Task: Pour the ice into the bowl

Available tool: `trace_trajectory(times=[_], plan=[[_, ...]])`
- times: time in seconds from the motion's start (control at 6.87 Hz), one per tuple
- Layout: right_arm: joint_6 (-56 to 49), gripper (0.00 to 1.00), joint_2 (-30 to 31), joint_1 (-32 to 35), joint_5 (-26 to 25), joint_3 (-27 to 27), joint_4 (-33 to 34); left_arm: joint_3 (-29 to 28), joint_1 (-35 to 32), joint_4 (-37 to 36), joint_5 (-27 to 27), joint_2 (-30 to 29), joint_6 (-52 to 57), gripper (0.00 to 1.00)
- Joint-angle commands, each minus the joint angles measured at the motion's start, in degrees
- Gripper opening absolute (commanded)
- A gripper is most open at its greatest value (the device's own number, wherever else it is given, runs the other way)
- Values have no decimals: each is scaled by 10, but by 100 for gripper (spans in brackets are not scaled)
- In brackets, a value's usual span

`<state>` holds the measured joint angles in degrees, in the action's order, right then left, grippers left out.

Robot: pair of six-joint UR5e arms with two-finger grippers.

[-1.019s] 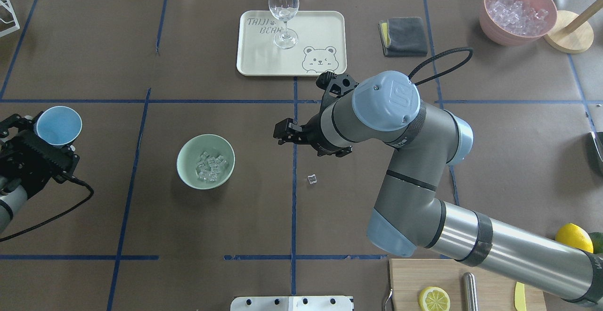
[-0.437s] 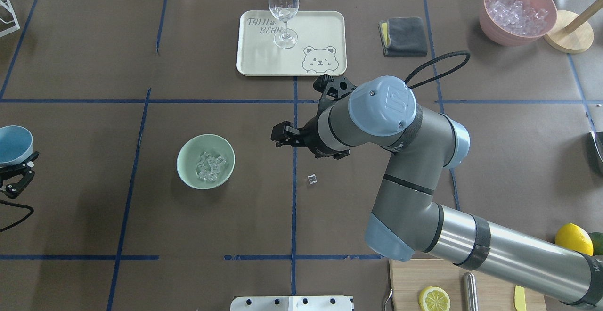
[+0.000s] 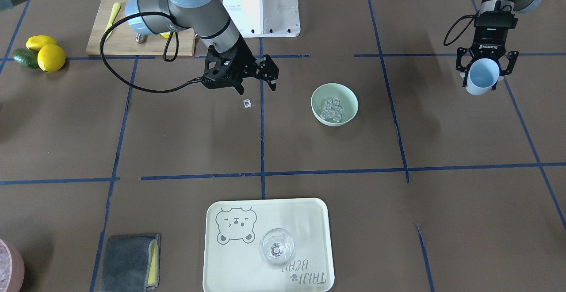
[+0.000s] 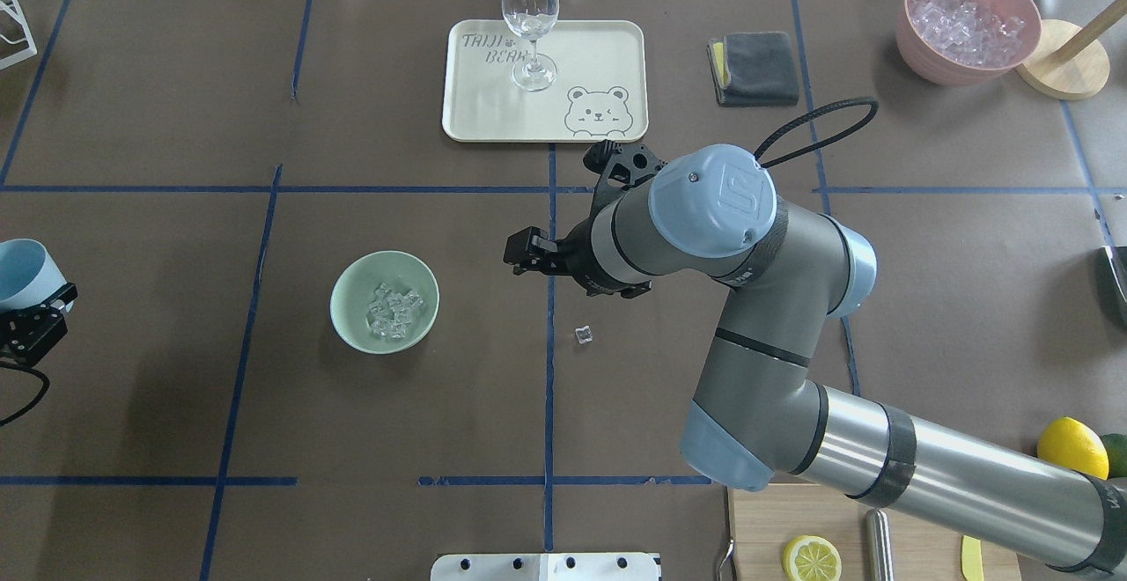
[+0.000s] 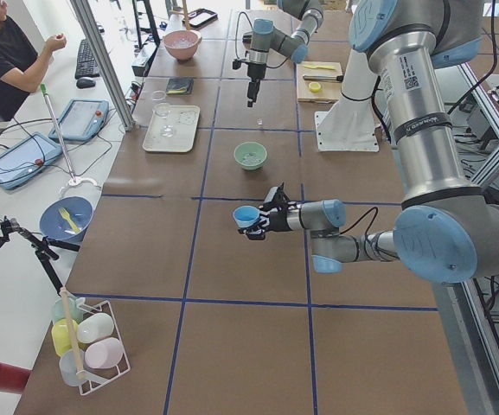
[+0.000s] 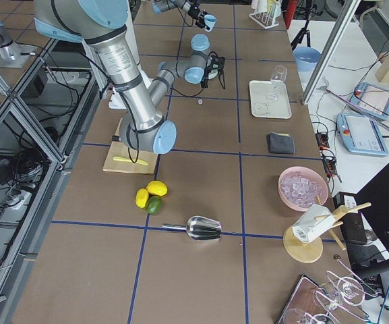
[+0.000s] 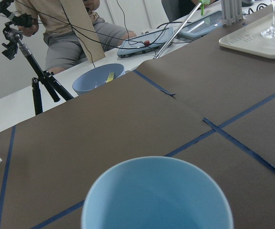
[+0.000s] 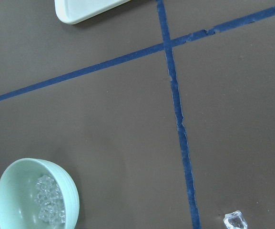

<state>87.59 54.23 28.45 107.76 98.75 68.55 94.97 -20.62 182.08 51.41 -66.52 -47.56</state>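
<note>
Clear ice [image 4: 393, 310] in mint bowl [image 4: 348, 290]

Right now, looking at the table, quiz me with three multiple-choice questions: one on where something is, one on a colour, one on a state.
1. Where is the stray ice cube?
A on the bare table, apart from the bowl
B inside the bowl
C on a plate

2. What colour is the cup in the left gripper?
A pink
B light blue
C clear

3. How is the right gripper?
A shut on the cube
B shut on nothing
C open and empty

Answers:
1 A: the cube sits alone on the brown surface, well to one side of the bowl.
2 B: the front view shows it plainly light blue.
3 C: its fingers stand apart with nothing between them.
</note>
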Motion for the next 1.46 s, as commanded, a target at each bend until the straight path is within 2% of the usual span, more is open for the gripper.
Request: trace_trajectory(times=[0.0, 0.29, 0.58, 0.87, 1.02, 1.31], plan=[[1, 100, 0, -1, 0, 0, -1, -26, 1, 0, -50, -26, -61, 0], [1, 100, 1, -1, 0, 0, -2, -46, 1, 0, -112, -54, -63, 0], [1, 100, 2, -2, 0, -1, -2, -71, 3, -13, -110, -61, -64, 0], [2, 100, -6, -22, -14, -7, 4, -73, 4, -13, -112, -64, -122, 0], [2, 100, -30, -37, -39, -38, 5, -75, 3, -16, -112, -70, -122, 0], [2, 100, -103, -39, -43, -124, 6, -85, 4, -16, -119, -72, -124, 0]])
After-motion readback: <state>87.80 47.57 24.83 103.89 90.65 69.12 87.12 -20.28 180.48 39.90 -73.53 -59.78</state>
